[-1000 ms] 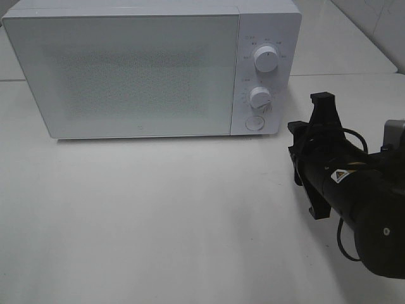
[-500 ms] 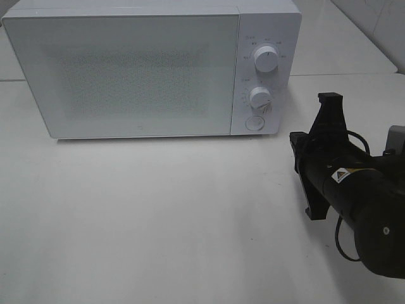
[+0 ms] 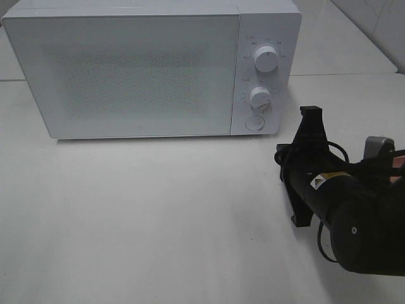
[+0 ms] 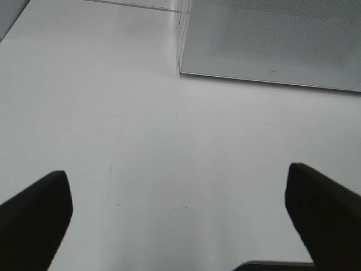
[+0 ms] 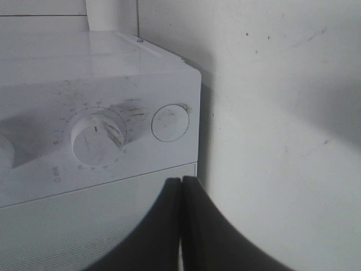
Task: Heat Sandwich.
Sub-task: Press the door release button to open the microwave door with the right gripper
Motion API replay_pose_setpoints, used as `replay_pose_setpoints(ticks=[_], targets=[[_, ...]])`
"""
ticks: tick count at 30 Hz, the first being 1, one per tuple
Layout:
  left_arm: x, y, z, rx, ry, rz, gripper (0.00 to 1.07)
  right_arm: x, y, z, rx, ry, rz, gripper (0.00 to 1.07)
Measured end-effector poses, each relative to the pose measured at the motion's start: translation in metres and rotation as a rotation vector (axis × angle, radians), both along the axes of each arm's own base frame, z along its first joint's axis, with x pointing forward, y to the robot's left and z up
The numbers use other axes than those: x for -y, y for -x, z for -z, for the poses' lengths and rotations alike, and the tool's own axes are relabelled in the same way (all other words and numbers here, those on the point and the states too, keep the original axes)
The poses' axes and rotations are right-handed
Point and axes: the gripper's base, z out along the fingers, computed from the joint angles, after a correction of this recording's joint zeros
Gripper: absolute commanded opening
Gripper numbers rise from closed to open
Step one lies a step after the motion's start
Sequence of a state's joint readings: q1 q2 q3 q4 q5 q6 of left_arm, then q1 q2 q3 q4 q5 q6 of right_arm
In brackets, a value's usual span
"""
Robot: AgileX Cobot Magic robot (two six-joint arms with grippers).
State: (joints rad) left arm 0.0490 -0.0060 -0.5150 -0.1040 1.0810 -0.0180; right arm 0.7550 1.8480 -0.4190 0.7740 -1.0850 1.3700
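Observation:
The sandwich is out of view. The white microwave (image 3: 139, 69) stands at the back of the table with its door shut; nothing shows through the door. My right gripper (image 3: 280, 157) is in front of the control panel, below and to the right of the round button (image 3: 254, 123). In the right wrist view its fingers (image 5: 169, 226) are pressed together and hold nothing, and they point at the panel near the button (image 5: 171, 122) and the lower knob (image 5: 97, 138). My left gripper (image 4: 180, 226) is open and empty over the bare table, near the microwave's corner (image 4: 186, 65).
The panel has an upper knob (image 3: 266, 59) and a lower knob (image 3: 260, 97). The white table (image 3: 158, 215) stretches in front of the microwave. The right arm's black body (image 3: 361, 228) fills the lower right corner.
The right arm has moved left and nearer the front of the table, bringing the shut gripper closer to the microwave's control panel. The microwave has not changed.

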Motion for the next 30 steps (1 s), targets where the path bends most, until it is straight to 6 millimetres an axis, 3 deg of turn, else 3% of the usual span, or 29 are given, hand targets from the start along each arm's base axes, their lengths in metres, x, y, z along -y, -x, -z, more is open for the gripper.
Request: replay_pose_setpoints(ticks=[12,30], targets=[[0.0,0.0,0.0,0.0,0.0,0.0,0.97,-0.002,-0.045,0.004,-0.048,-0.021,-0.034,0.0],[0.0,0.0,0.0,0.0,0.0,0.0,0.97,-0.006,-0.093,0.02,-0.075,-0.026,-0.025,0.0]])
